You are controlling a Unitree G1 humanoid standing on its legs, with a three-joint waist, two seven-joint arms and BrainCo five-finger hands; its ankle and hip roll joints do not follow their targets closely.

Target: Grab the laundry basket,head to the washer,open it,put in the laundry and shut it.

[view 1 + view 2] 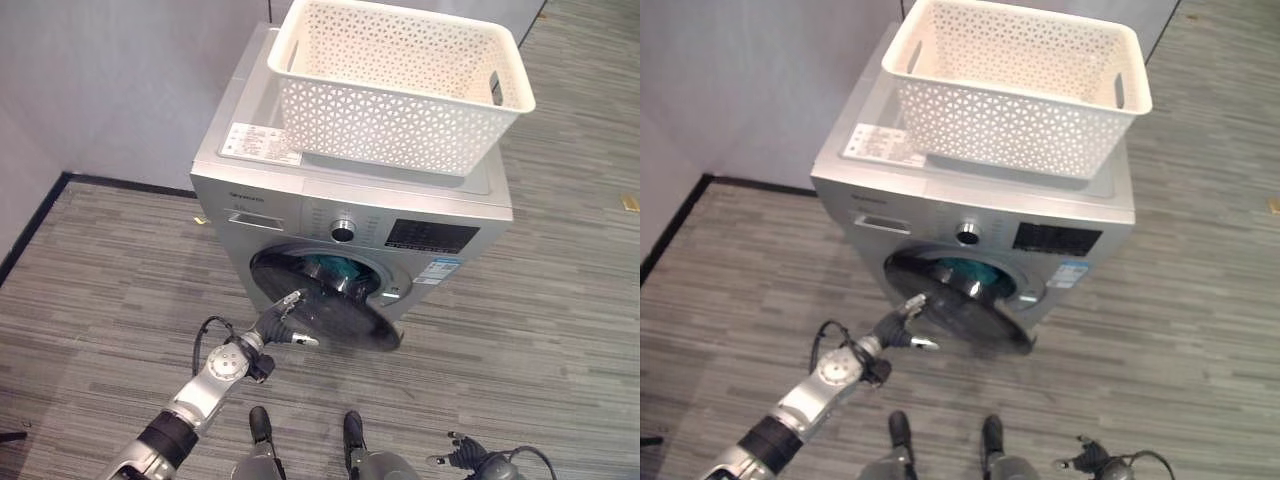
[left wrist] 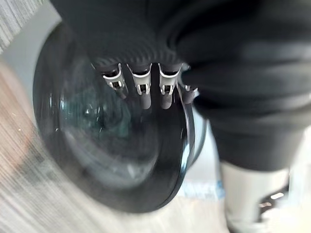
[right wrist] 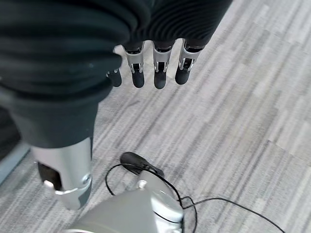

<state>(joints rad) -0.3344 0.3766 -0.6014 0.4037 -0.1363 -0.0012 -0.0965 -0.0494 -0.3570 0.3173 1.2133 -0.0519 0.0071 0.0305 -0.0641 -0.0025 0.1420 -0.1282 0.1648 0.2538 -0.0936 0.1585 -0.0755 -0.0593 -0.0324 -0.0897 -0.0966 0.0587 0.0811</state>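
One washer (image 1: 350, 215) stands against the grey wall on the striped grey floor (image 1: 560, 330). It is silver, with one round knob (image 1: 343, 232) in the middle of its front panel and one dark display (image 1: 432, 236) beside the knob. One white label (image 1: 262, 143) lies on its top near the left front corner.

One laundry basket (image 1: 400, 75), cream with a lattice wall, sits on top of the washer, turned a little so that one corner hangs past the washer's right edge. No clothes can be seen inside it from above. One cut-out handle (image 1: 496, 88) shows in its right end wall.

The washer's one round door (image 1: 325, 305) is dark and swung partly open, its free edge out towards the floor. Something teal, the laundry (image 1: 330, 268), shows inside the drum behind the door.

The left robot hand (image 1: 285, 318) is at the door's left rim, its fingers (image 2: 141, 90) fairly straight and resting against the dark glass, holding nothing. In the left wrist view the door's thick black rim lies right past the fingertips.

The right robot hand (image 3: 155, 68) hangs low over the bare floor, well apart from the washer. Its fingers are relaxed and nearly straight, and it has hold of nothing.
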